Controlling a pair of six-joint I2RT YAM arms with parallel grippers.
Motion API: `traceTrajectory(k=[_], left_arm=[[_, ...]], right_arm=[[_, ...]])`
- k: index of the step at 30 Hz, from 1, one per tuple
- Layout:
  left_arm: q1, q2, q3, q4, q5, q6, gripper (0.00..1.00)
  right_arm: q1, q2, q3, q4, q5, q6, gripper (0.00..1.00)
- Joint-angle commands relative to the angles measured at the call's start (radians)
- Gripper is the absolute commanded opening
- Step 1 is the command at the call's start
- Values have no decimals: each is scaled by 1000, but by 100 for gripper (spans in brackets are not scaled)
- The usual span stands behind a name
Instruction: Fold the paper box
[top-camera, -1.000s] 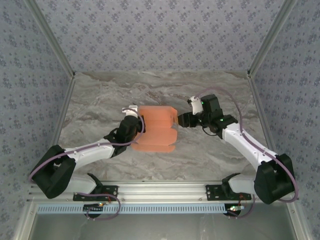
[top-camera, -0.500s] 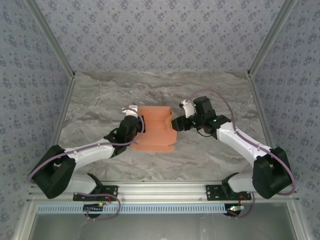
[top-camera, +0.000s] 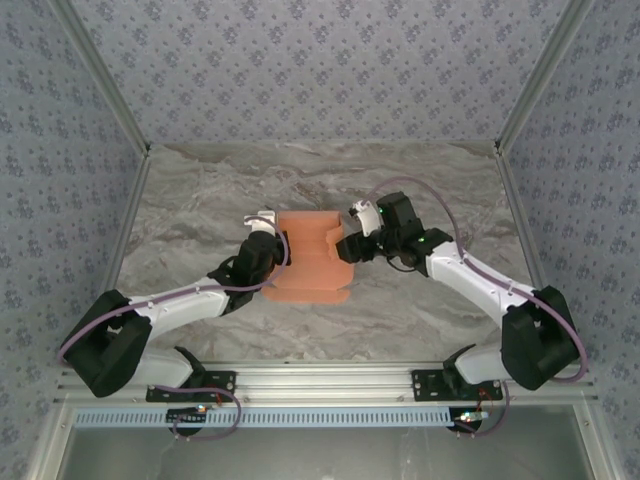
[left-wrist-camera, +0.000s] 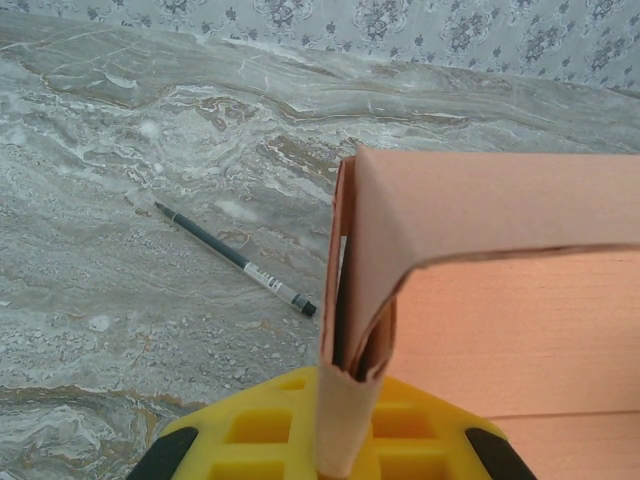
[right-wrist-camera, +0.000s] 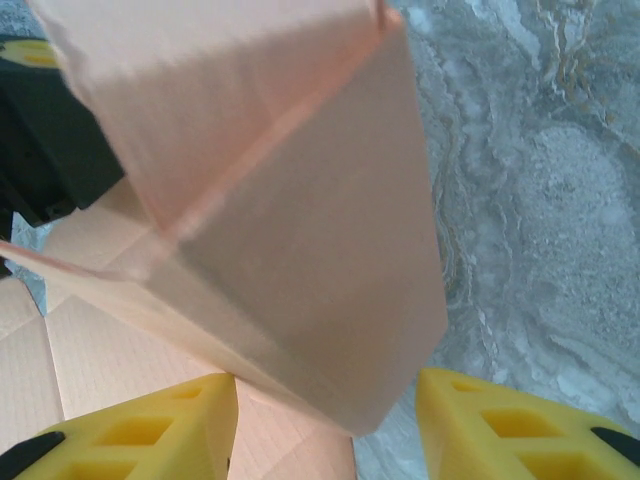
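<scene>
Paper box (top-camera: 308, 262) sits mid-surface (top-camera: 420, 170), right between my two end effectors, partly folded with its side panels raised. In the top view its long axis runs roughly near-to-far, so I meet its long edges from either side.

My left end effector (top-camera: 272, 246) is on the left edge and clenched. In the left wrist view the upright wall of the box (left-wrist-camera: 480, 220) is pinched between my yellow fingers (left-wrist-camera: 260, 430), with the panel curling over to the right.

My right end effector (top-camera: 346, 246) is at the right edge, jaws apart. In the right wrist view the raised flap (right-wrist-camera: 300, 200) hangs between the two yellow fingers (right-wrist-camera: 150, 430) and I see no pad pressing it, so it is straddled, not gripped.

Key relation: the flap lies straight ahead of the right end effector, toward the left arm. The right arm is the nearer one to that flap. My guess is the coming move is closing on it or pushing it inward while the left anchors the box.
</scene>
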Motion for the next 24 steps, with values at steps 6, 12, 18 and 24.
traceTrajectory(k=[6, 12, 18, 24], left_arm=[[4, -27, -6, 5, 17, -13, 0], [4, -26, -6, 4, 18, -14, 0], [4, -23, -6, 6, 23, -17, 0], [4, -18, -5, 10, 31, -24, 0]], right_arm=[[54, 35, 74, 22, 153, -32, 44], [139, 28, 84, 36, 417, 1, 32], [228, 38, 99, 0, 720, 115, 25], [311, 74, 149, -99, 966, 231, 18]])
